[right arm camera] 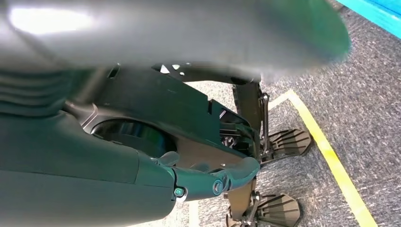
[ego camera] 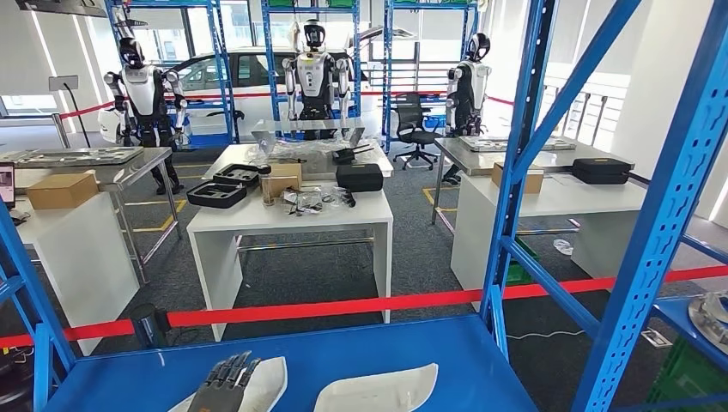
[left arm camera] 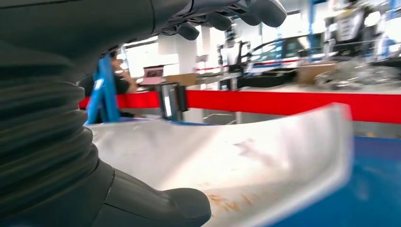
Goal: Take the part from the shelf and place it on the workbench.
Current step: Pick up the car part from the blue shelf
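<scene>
The part (ego camera: 257,384), a pale curved panel, lies flat on the blue shelf (ego camera: 412,348) at the near edge of the head view. A second pale panel (ego camera: 378,390) of the same kind lies just beside it on the same shelf, toward the upright blue post (ego camera: 515,163).

The left hand (ego camera: 221,382) is over the part's near end, dark fingers stretched forward across its top. In the left wrist view the thumb (left arm camera: 156,208) sits low against the part's (left arm camera: 246,161) near edge while the fingers (left arm camera: 227,14) stand well above it, spread and apart. So the hand is released, straddling the part rather than clasping it; whether any finger touches the panel I cannot tell.

As I judge it, the task is at its start. The part is not yet lifted, and the closing of the hand, the lift off the shelf and the whole carry are left to do. White surfaces (ego camera: 292,219) stand beyond the shelf, past a red barrier tape (ego camera: 343,306); which one counts as the workbench is unclear.

The right hand (right arm camera: 208,182) hangs low over grey carpet, thumb curled in with nothing in it; the rest of its fingers are blurred, so its state cannot be told.
</scene>
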Tool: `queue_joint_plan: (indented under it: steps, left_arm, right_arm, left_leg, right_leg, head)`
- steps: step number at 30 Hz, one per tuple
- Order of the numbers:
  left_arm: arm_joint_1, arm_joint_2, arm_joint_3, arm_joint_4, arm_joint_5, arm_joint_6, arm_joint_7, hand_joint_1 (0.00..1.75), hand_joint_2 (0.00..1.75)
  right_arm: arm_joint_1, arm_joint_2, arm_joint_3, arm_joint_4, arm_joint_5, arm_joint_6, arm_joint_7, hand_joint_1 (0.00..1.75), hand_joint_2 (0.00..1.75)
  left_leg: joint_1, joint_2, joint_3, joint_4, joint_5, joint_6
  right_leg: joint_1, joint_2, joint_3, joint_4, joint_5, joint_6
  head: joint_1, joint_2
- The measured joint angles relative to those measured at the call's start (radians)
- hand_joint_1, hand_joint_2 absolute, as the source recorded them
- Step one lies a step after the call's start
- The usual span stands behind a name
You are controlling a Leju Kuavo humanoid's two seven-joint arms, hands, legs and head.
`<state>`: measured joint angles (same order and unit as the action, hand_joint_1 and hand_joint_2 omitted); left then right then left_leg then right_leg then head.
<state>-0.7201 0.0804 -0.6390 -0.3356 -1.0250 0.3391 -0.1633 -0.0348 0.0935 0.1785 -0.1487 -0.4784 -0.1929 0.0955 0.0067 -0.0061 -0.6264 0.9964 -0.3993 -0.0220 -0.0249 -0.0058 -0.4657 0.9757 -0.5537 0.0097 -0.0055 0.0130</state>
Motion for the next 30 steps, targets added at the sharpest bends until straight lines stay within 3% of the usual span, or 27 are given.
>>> queue_joint_plan:
  steps: [5,10,17,26,30]
  left_arm:
    - [-0.007,0.012,0.004,0.008,0.028,0.012,0.141,0.0,1.75]
    - [-0.016,0.025,0.036,0.011,0.051,0.005,0.195,0.0,1.75]
    - [-0.02,0.037,0.103,0.011,0.098,0.0,0.196,0.0,1.75]
    - [-0.023,0.053,0.124,0.018,0.058,-0.178,0.122,0.0,1.75]
    - [-0.029,0.052,0.124,0.018,0.036,-0.196,0.105,0.0,0.0]
  right_arm:
    - [0.0,0.0,0.0,0.0,0.003,-0.002,0.002,0.0,1.75]
    - [0.0,0.0,0.006,0.0,0.01,-0.002,0.002,0.0,1.75]
    - [-0.001,0.0,0.019,0.0,0.021,0.0,0.001,0.0,1.75]
    - [-0.001,0.0,0.027,0.0,0.023,0.007,0.009,0.0,1.75]
    - [-0.001,0.0,0.027,0.0,0.022,0.007,0.011,0.0,1.75]
  left_leg:
    - [0.0,0.0,0.0,0.0,0.0,0.0]
    - [0.0,0.0,0.0,0.0,0.0,0.0]
    - [0.0,0.0,0.001,0.0,0.0,0.0]
    - [0.0,0.0,0.002,0.0,0.001,-0.001]
    - [0.0,0.0,0.002,0.0,0.002,-0.001]
  right_leg:
    - [0.0,0.0,0.0,0.0,0.0,0.0]
    - [0.0,0.0,0.0,0.0,0.0,0.0]
    - [0.0,0.0,0.001,0.0,0.0,0.0]
    - [0.0,0.0,0.002,0.0,0.0,0.0]
    - [0.0,0.0,0.002,0.0,0.0,0.0]
  head:
    - [0.0,0.0]
    - [0.0,0.0]
    - [0.0,0.0]
    - [0.0,0.0]
    - [0.0,0.0]
